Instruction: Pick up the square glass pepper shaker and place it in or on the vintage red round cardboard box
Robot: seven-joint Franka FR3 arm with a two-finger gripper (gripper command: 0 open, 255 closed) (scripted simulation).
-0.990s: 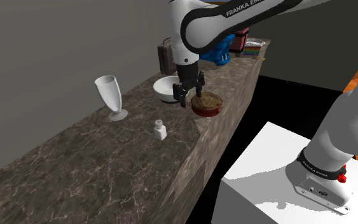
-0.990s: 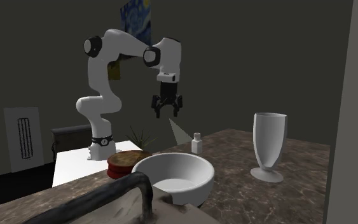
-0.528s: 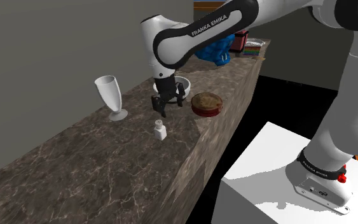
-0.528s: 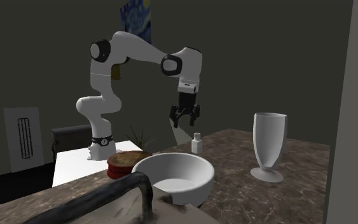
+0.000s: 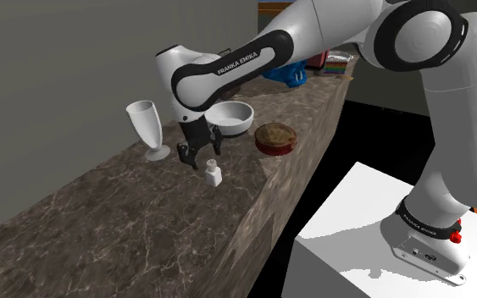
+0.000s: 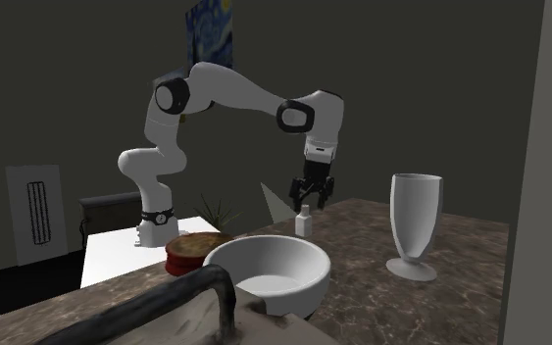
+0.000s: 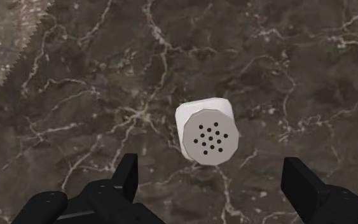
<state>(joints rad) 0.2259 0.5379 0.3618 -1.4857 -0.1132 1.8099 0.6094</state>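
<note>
The pepper shaker (image 5: 213,173) is a small white square bottle with a perforated cap, standing upright on the dark marble counter (image 5: 126,212). My gripper (image 5: 196,154) hangs just above it, a little toward the shoulder view's left, and is open. From the wrist, the shaker (image 7: 209,132) lies ahead of the spread fingers (image 7: 130,175), touching neither, with the gripper (image 7: 215,181) holding nothing. The red round box (image 5: 276,138) has a tan patterned lid and sits near the counter's edge, further along from the shaker. From the second exterior view, the gripper (image 6: 310,196) hovers over the shaker (image 6: 304,221), with the box (image 6: 190,252) nearer that camera.
A tall white goblet (image 5: 147,127) stands beside the shaker toward the wall. A white bowl (image 5: 232,118) sits between arm and box. Blue and other items (image 5: 291,72) crowd the counter's far end. The white stand (image 5: 380,237) lies below the counter's edge.
My gripper has travelled from high up between the red box and the shaker, past the bowl, toward the shoulder view's left, and has dropped to just above the shaker. The shaker and box have not moved.
</note>
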